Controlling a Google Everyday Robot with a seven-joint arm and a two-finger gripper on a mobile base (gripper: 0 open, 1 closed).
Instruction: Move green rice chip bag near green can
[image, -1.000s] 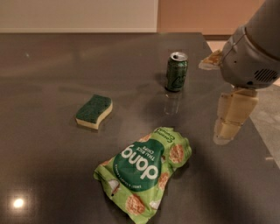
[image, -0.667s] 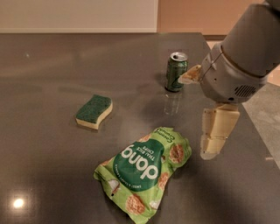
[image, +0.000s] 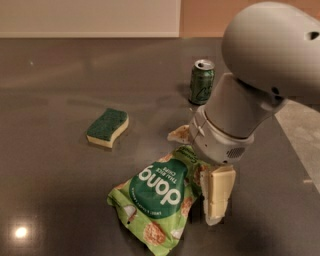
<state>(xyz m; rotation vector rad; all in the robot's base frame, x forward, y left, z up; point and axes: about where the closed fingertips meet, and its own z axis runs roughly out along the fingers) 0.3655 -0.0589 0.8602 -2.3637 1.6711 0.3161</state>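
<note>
The gripper's (image: 198, 165) fingers (image: 218, 192) are standing spread, straddling the upper right corner of the green rice chip bag (image: 157, 197), which the arm (image: 240, 110) is partly hiding. The green can (image: 202, 82) is standing apart at the bag's 1 o'clock. A sponge (image: 107, 127) is lying at its 10 o'clock.

The dark tabletop (image: 55, 200) is smooth and glossy. The bag (image: 157, 192) is crinkly, shiny film; the can (image: 202, 82), painted metal with a bare silver top; the sponge (image: 107, 127), matt and rough. The claw (image: 215, 192), at the bag's right edge, looks like matt cream plastic.
</note>
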